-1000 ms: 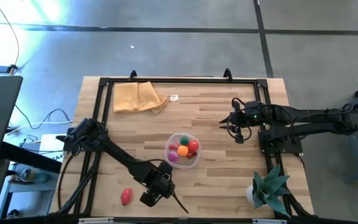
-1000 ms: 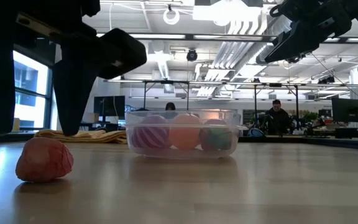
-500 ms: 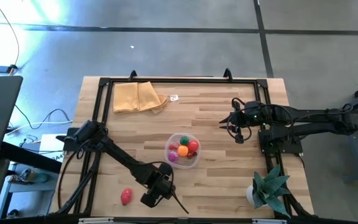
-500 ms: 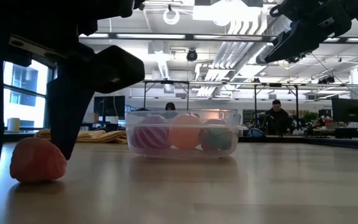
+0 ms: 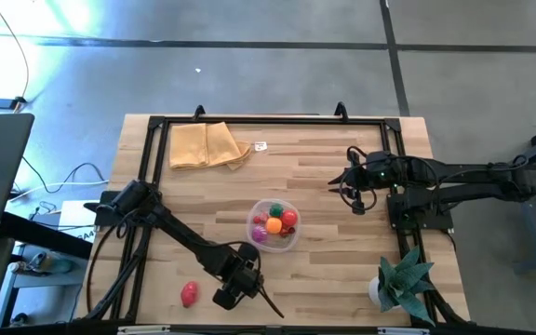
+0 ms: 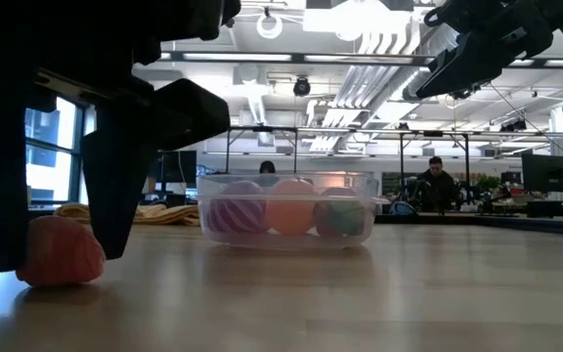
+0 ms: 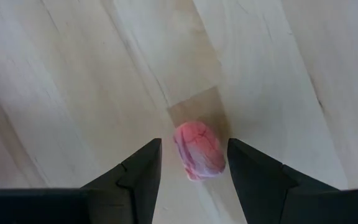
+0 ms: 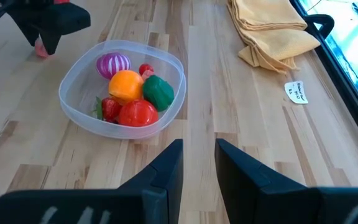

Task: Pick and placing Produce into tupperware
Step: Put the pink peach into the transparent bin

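Comparing with a second ago, the one real change is near the near edge of the wooden table (image 5: 342, 214), left of the middle: the left gripper (image 7: 193, 163) has come down around the pink toy fruit (image 7: 197, 149), which then lay just below the fingertips in the low view. Now that fruit sits on the wood between the two spread fingers (image 7: 140, 169), with a gap on each side, so the jaws are open and hold nothing. In the low view the fruit (image 6: 60, 252) is partly hidden behind a dark finger.

The right arm has not moved; its right gripper (image 8: 198, 163) hangs above the table's right half, well apart from the tub, fingers close together with a narrow slot between them, empty.

The clear round tupperware (image 5: 294, 221) stands near the table's middle, unchanged. Inside it lie a magenta striped piece (image 8: 114, 63), an orange piece (image 8: 126, 86), a green piece (image 8: 158, 91), a red round piece (image 8: 136, 113) and a small strawberry (image 8: 107, 108), all touching one another.

A tan folded cloth (image 5: 205, 146) lies at the far-left edge, and a spiky green plant (image 5: 401, 279) stands at the near-right corner.
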Controlling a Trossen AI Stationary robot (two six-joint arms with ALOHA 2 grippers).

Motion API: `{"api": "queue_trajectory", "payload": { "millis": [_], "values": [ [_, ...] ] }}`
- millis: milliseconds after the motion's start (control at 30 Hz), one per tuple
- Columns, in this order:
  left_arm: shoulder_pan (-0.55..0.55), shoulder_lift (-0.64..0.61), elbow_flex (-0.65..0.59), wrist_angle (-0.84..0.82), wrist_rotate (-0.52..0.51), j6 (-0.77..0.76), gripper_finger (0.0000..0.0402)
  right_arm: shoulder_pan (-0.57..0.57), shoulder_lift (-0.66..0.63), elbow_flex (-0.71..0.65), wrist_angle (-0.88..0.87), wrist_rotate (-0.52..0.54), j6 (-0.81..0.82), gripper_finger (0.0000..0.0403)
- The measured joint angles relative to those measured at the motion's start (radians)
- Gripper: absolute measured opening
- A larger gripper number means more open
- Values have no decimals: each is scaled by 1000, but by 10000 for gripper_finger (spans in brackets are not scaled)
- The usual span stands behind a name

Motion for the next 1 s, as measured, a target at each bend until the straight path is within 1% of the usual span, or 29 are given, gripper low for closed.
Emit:
{"api": "queue_trajectory", "payload": {
  "millis": [1000],
  "values": [
    [0,11,0,9,27,-27,174,0,0,0,0,0,0,83]
  ]
}}
